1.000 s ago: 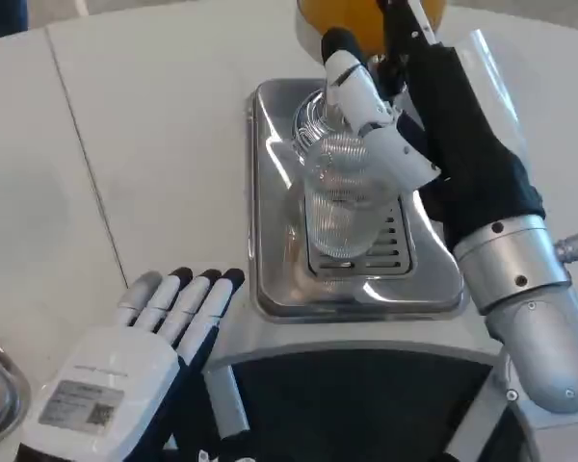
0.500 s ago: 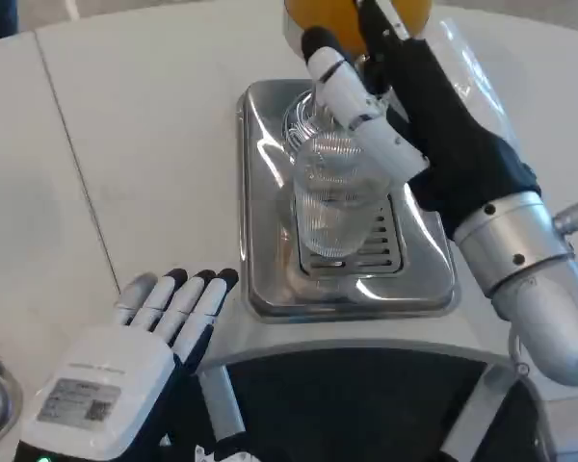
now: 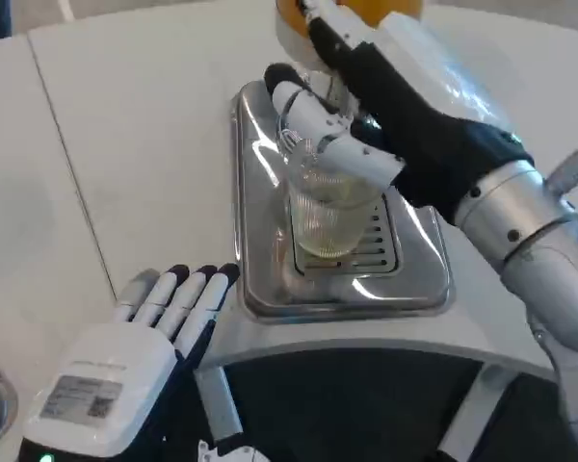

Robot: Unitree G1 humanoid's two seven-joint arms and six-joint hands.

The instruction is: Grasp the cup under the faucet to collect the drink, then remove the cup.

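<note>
white table [image 3: 154, 144]; drip tray [image 3: 260, 289] under cup [image 3: 326, 217].

You are looking at a clear, ribbed plastic cup [image 3: 326, 214] standing upright on the slotted grate of the shiny metal drip tray [image 3: 260, 279]. It holds pale yellowish drink in its lower part. Your right robot hand [image 3: 366, 125] is at the dispenser's tap, above the cup. The orange dispenser [image 3: 352, 10] sits just behind it.

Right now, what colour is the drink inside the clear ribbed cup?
Pale yellow, seen through the clear ribbed cup in the head view.
</note>
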